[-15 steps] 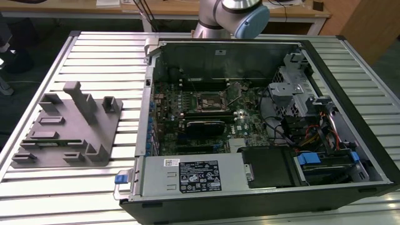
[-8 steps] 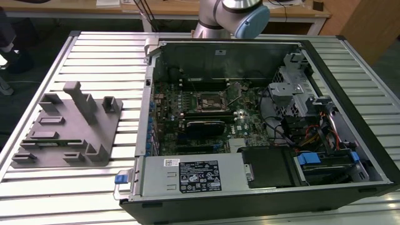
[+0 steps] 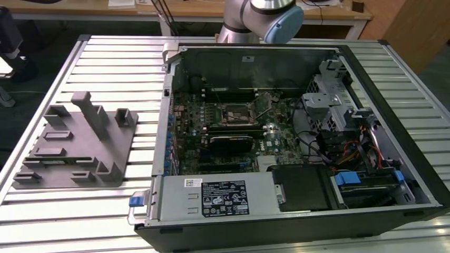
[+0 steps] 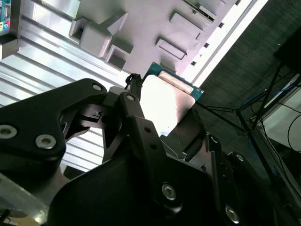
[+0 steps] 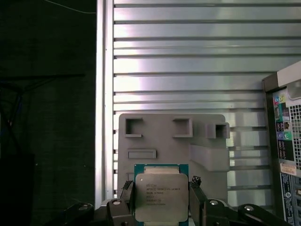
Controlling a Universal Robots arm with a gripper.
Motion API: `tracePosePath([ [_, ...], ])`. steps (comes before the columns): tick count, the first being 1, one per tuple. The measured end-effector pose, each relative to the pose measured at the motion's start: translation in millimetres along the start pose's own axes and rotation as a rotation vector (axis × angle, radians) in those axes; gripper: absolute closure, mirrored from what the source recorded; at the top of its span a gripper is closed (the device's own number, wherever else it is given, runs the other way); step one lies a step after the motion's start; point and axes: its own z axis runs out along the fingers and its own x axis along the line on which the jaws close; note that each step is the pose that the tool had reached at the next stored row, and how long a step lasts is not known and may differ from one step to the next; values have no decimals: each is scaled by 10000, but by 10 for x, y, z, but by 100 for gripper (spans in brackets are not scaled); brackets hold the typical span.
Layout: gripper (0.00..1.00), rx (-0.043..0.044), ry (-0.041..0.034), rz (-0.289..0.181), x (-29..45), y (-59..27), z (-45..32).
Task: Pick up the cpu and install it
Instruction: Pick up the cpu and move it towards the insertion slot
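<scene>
The cpu (image 5: 161,195), a flat square chip with a silvery top and green rim, sits clamped between the black fingers (image 5: 126,190) of my gripper (image 5: 161,187), which is shut on its two opposite edges. In the second wrist view the cpu (image 4: 164,101) gleams between the same fingers of the gripper (image 4: 164,113). I hold it high above the grey plastic fixture (image 5: 169,141) on the slatted table. In the exterior view the black-framed socket (image 3: 234,113) lies on the motherboard inside the open computer case (image 3: 393,158).
The grey fixture (image 3: 77,142) with upright blocks rests on the slatted metal table (image 3: 140,63) at the exterior view's left of the case. The arm's joint (image 3: 281,23) stands beyond the case. The case's rear panel (image 5: 287,141) borders the first wrist view. Cables and drive bays (image 3: 351,142) crowd the case's other side.
</scene>
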Motion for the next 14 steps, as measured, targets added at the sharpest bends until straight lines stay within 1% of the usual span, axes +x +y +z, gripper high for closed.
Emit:
tracePosePath([
  [14,45,-1,0,0,-127,6,3],
])
